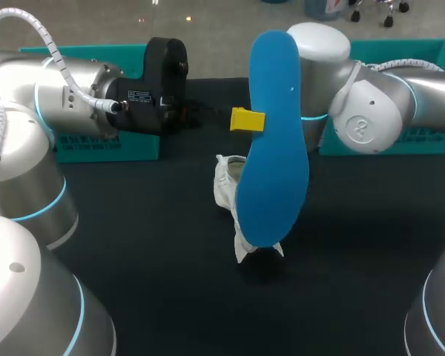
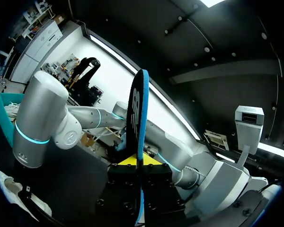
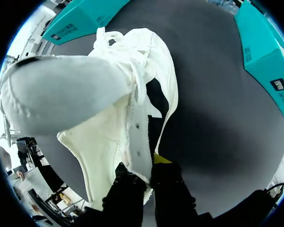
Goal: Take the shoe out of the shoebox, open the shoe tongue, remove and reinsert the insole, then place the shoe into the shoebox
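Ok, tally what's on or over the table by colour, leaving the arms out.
Teal: 2, the teal cardboard box at left and the teal cardboard box at right
Blue: 1, the blue foam insole
White: 2, the white fabric shoe under the insole and the white shoe in the teal cardboard box at right
Total: 5

Black table (image 1: 148, 252) below me, folks!
Its dark, matte top runs wide from my left side to my right.
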`<state>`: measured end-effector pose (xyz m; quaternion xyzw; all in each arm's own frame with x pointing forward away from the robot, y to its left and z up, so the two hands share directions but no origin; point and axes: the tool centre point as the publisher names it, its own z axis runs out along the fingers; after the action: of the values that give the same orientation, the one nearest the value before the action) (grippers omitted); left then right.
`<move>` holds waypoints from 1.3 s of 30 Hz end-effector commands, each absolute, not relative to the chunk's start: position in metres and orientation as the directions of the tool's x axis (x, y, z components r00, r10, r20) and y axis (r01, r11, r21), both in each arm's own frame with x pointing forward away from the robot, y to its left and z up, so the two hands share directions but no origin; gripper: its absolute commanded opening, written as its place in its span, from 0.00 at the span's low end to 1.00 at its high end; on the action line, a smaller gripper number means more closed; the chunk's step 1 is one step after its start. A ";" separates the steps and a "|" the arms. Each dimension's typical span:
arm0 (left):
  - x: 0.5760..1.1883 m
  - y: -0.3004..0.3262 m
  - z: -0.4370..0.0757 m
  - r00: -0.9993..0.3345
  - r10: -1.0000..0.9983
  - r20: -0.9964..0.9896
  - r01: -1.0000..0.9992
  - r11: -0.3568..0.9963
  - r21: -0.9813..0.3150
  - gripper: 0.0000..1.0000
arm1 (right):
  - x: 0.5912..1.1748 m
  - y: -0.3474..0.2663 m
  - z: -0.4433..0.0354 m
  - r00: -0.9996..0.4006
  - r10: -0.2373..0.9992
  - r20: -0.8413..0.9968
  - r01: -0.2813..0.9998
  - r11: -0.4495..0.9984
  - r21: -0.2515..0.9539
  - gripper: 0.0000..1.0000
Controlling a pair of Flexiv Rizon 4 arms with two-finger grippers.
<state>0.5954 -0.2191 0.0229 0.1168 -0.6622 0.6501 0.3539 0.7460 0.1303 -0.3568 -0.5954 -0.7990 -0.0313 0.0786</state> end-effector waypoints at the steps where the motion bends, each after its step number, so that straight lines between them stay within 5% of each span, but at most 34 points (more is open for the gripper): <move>1: 0.595 -0.220 0.023 -0.722 0.306 0.621 -0.615 0.127 -0.778 0.00 | 0.755 0.121 -0.364 -0.105 0.980 0.167 0.994 0.106 0.003 0.00; 35: 0.595 -0.220 0.023 -0.722 0.306 0.621 -0.615 0.127 -0.778 0.00 | 0.760 0.136 -0.384 -0.257 0.945 0.203 0.966 0.248 0.068 0.01; 36: 0.595 -0.220 0.023 -0.722 0.306 0.621 -0.615 0.127 -0.778 0.00 | 0.759 0.136 -0.383 -0.245 0.947 0.210 0.970 0.237 0.063 0.40; 37: 0.595 -0.220 0.023 -0.722 0.306 0.621 -0.615 0.127 -0.778 0.00 | 0.759 0.135 -0.381 -0.231 0.949 0.212 0.973 0.223 0.062 0.95; 39: 0.595 -0.220 0.023 -0.722 0.306 0.621 -0.615 0.127 -0.778 0.00 | 0.757 0.133 -0.376 -0.201 0.955 0.218 0.980 0.193 0.057 1.00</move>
<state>0.5954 -0.2191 0.0230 0.1168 -0.6621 0.6501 0.3539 0.7586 0.1354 -0.3809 -0.6229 -0.7740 -0.0905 0.0679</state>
